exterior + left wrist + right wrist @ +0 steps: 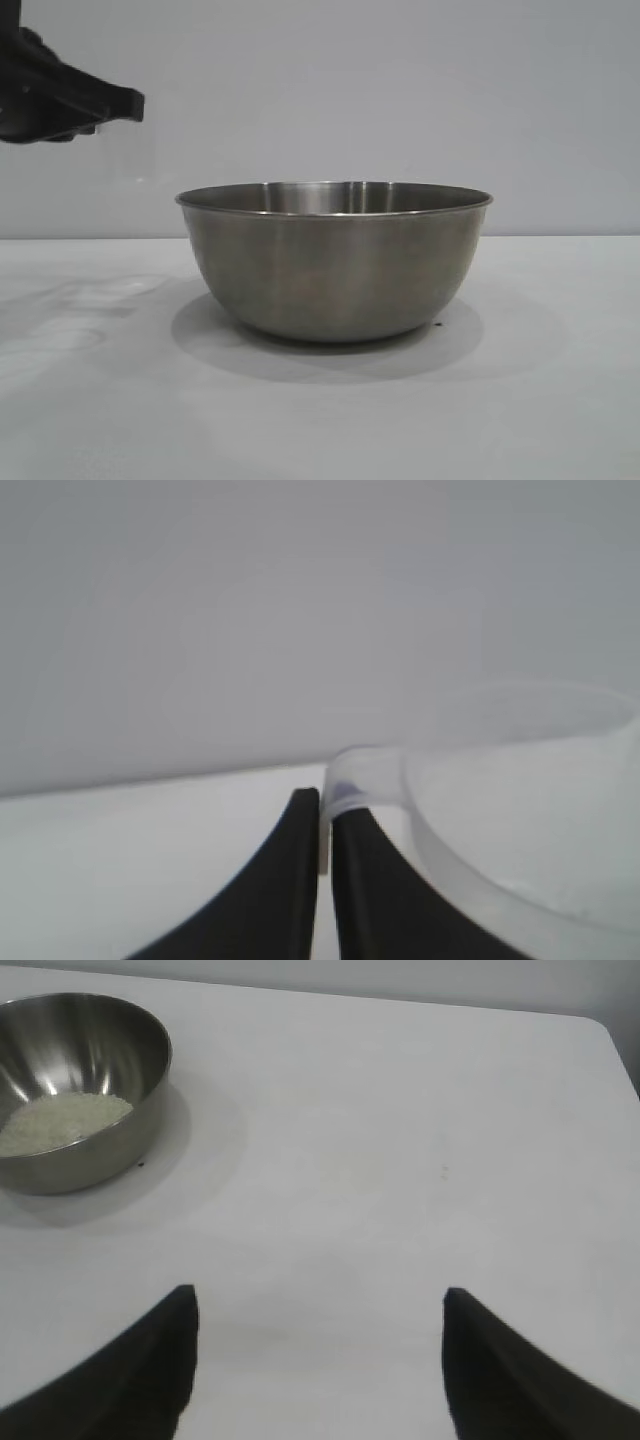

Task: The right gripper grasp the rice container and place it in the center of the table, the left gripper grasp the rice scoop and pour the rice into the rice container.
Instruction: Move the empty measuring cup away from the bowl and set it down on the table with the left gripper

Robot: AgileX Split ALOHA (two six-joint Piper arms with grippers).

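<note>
A: Right wrist view: rice (62,1120) already lies in the rice container (75,1085) mid-bench (400,1160); right hand (318,1360) gapes empty, well apart.

B: Left hand (325,825) pinches the rice scoop (520,810) handle; lower it level, release only once seated.

The rice container (335,265) looks like brushed steel, satiny outside, shinier inside. Rice scoop (520,810) is cloudy see-through plastic, smooth. Table (400,1140) is plain matt white. Rice (62,1120) looks grainy, dull off-white.
</note>
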